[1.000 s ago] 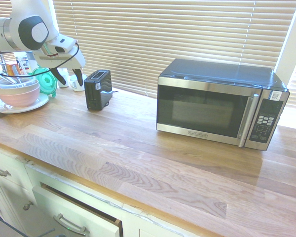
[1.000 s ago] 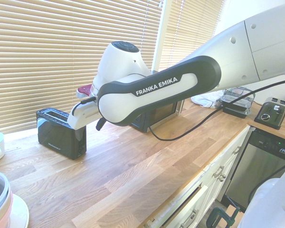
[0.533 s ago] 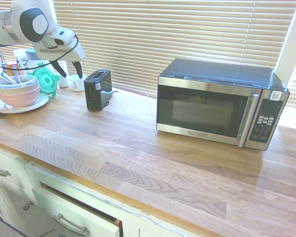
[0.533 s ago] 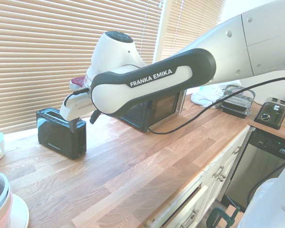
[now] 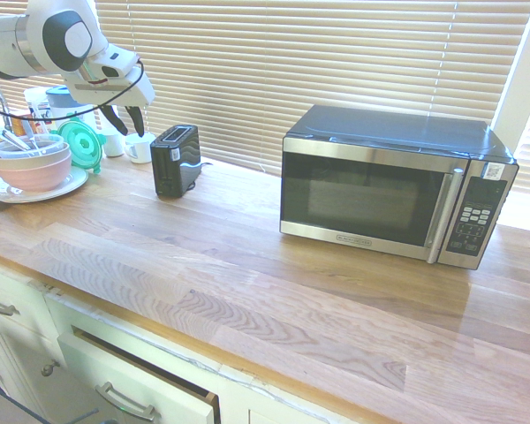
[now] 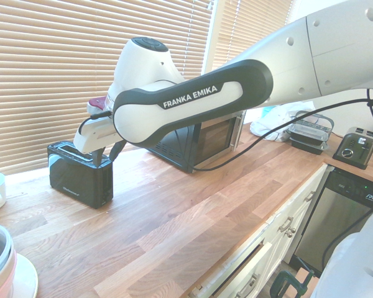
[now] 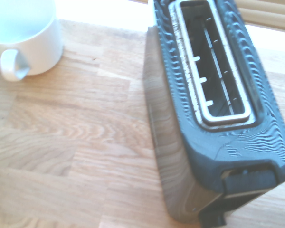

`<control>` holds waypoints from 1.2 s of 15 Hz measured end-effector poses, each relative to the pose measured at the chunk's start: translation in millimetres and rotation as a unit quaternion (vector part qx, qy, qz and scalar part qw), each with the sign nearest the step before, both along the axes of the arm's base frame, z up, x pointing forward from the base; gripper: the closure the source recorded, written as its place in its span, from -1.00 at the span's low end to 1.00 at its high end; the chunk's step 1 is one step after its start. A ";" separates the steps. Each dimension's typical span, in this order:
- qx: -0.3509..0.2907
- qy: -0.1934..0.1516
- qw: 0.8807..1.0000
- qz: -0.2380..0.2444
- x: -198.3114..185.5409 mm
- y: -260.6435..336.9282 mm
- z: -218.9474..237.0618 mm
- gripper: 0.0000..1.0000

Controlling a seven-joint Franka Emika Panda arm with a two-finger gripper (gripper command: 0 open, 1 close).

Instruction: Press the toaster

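Gripper (image 5: 128, 119) fingers apart, empty, above toaster (image 5: 176, 159); fingertips partly hidden opposite.

White arm reaches across, claw (image 5: 126, 121) angled downward, fingers apart.

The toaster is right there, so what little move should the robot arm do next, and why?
Probably come down onto the lever at the end of the toaster. The gripper hangs in the air above and beside it, touching nothing, and the wrist view looks onto that lever.
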State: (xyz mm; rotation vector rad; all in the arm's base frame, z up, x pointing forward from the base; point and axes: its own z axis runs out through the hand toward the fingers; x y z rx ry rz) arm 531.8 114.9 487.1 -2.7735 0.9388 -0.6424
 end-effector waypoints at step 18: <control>0.011 0.002 0.999 0.050 48.8 -35.6 -36.7 1.00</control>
